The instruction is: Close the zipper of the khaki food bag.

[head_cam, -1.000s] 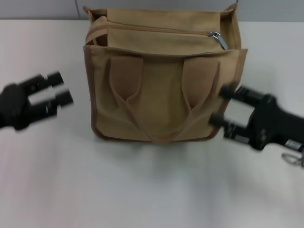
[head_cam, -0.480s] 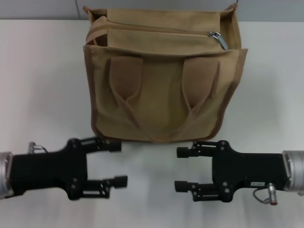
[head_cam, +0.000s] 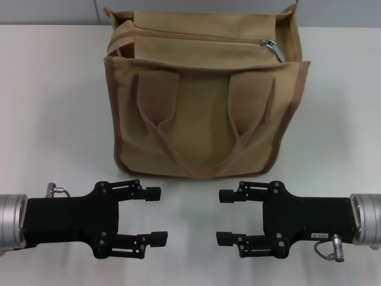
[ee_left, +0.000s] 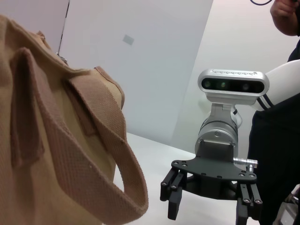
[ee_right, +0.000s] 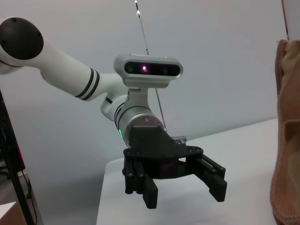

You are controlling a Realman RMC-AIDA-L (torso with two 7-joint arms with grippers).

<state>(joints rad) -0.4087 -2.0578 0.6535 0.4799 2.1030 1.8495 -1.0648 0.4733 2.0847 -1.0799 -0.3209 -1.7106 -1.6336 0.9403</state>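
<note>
1. Khaki food bag point(head_cam: 205, 98) stands upright at the table's point(head_cam: 53, 107) far middle.
2. Soft canvas (likely sags), so brace an edge.
3. Take the zipper's point(head_cam: 196, 37) pull tab point(head_cam: 273, 49).
4. Left gripper point(head_cam: 153, 216) and right gripper point(head_cam: 225, 217) hover near the front, fingers apart, empty.

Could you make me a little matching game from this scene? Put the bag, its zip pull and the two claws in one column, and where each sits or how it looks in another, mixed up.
Things:
1. khaki food bag
2. zip pull
3. left gripper
4. right gripper

Descriptions:
A. shiny silver, at the right end of the bag's top
B. open, in front of the bag on the robot's left, fingers pointing toward the other claw
C. tan, standing at the back middle of the white table
D. open, in front of the bag on the robot's right

Pairs: 1-C, 2-A, 3-B, 4-D
</note>
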